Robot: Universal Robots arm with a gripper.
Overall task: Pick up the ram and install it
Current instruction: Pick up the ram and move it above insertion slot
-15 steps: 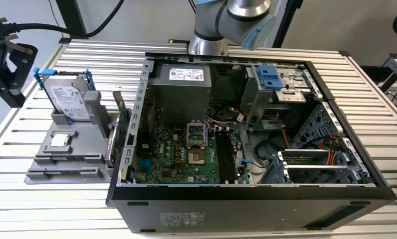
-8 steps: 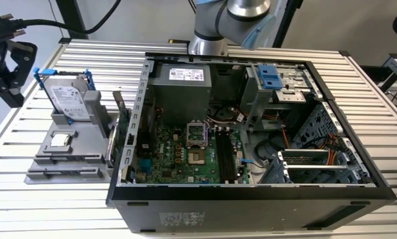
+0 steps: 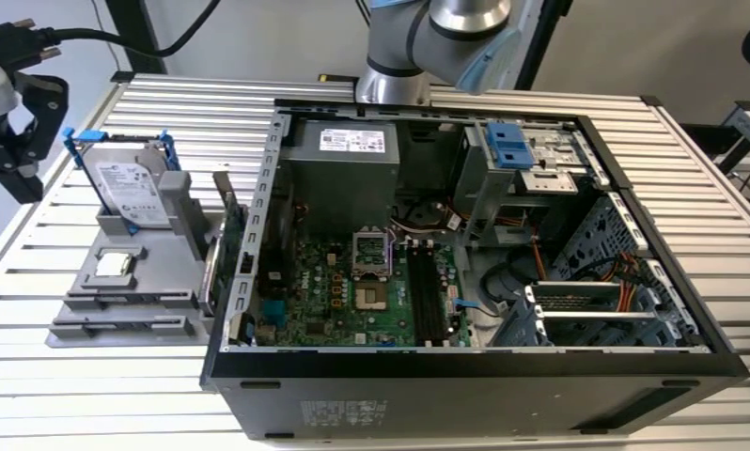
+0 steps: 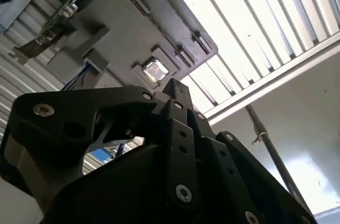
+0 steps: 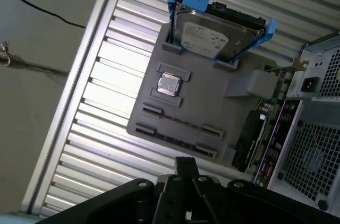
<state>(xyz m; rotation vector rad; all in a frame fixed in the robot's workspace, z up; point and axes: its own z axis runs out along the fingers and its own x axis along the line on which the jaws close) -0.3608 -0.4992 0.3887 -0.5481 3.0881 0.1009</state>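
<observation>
Pincer (image 3: 24, 183) of the black robot arm is hanging at the exterior view's left, above the far left part of the slatted aluminium surface (image 3: 713, 188) and just left of the silver hard drive in its blue bracket (image 3: 131, 193). It is clenched, its tips meeting in both wrist views (image 5: 186, 164) (image 4: 175, 87), and it is touching nothing. The drive is standing tilted at the far end of a grey plastic holder block (image 3: 162, 277). A small square silver processor chip (image 3: 112, 266) is lying in the middle of the block.

The ram (image 5: 178, 141), a thin greyish stick seen edge-on in the first wrist view, is sitting in the long slot at the block's near end, well apart from the pincer. An upright green expansion card (image 3: 231, 244) is standing between the block and the open black computer case (image 3: 476, 362). Inside the case, the green motherboard (image 3: 337, 291) is lying flat, with its long black memory slots (image 3: 428, 296) running near to far.
</observation>
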